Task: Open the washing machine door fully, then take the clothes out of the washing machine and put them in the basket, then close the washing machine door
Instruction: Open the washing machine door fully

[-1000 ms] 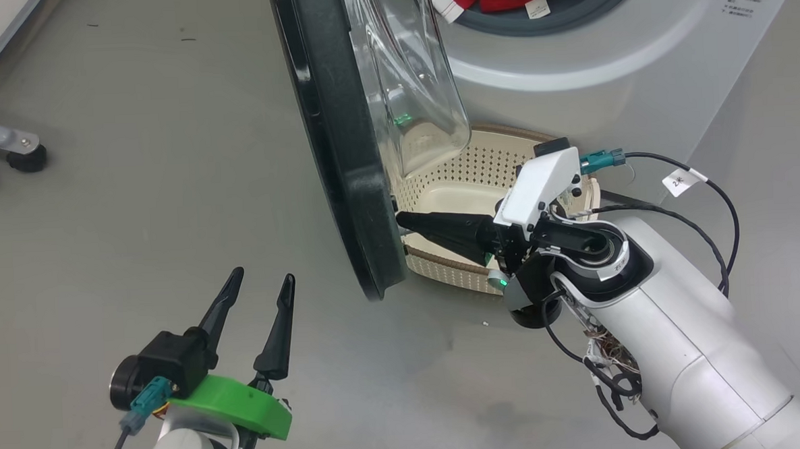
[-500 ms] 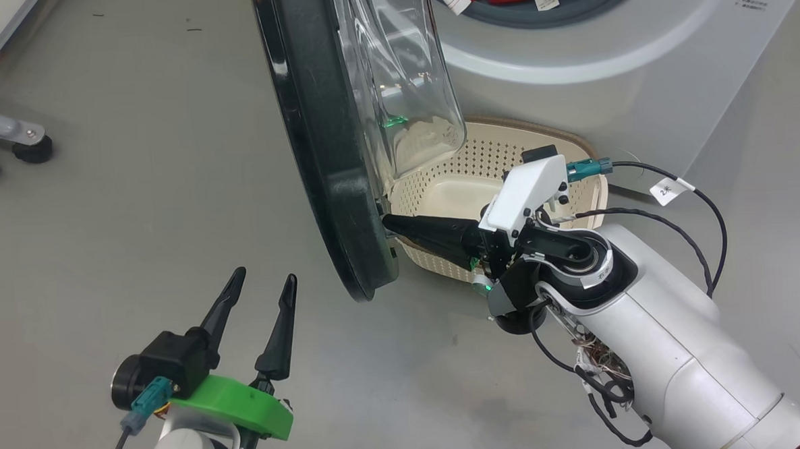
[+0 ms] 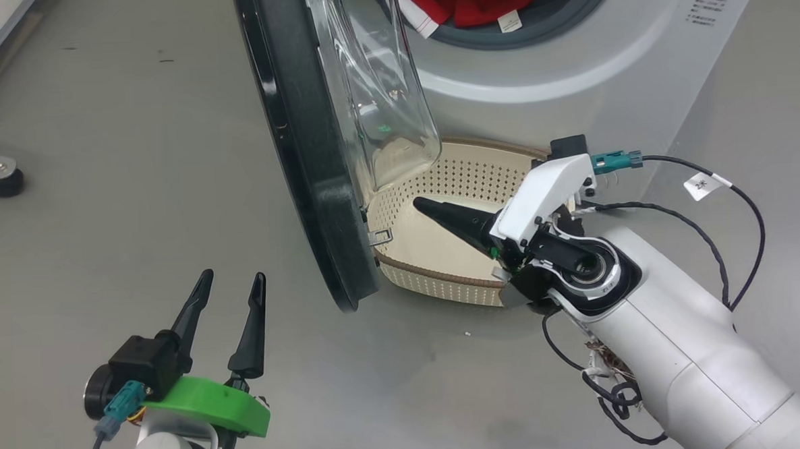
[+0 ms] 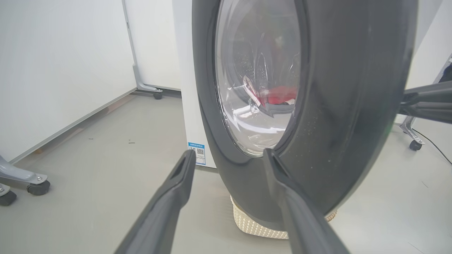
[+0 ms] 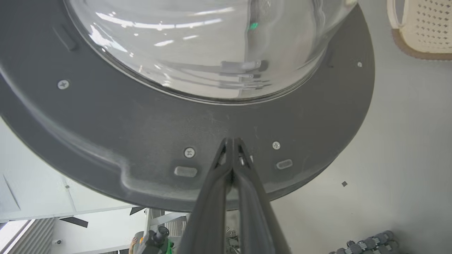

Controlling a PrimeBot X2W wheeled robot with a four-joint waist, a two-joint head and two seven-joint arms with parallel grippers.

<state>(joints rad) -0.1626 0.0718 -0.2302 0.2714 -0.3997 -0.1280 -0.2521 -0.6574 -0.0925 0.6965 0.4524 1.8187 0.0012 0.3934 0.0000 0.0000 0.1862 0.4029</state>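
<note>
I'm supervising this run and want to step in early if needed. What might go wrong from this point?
1. The washing machine door stands roughly edge-on to the machine, not fully open. The shut right gripper offers only a narrow tip to push its smooth inner rim and may slip off.
2. The door's lower edge hangs just above the basket, and the right gripper hovers over that basket beside the door, so a push might knock the basket.

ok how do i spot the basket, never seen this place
Find the big white washing machine, its round black-rimmed glass door hanging open. On the grey floor below the opening sits a small cream plastic basket. Rows of holes and a brown rim set it apart from the door.
</note>
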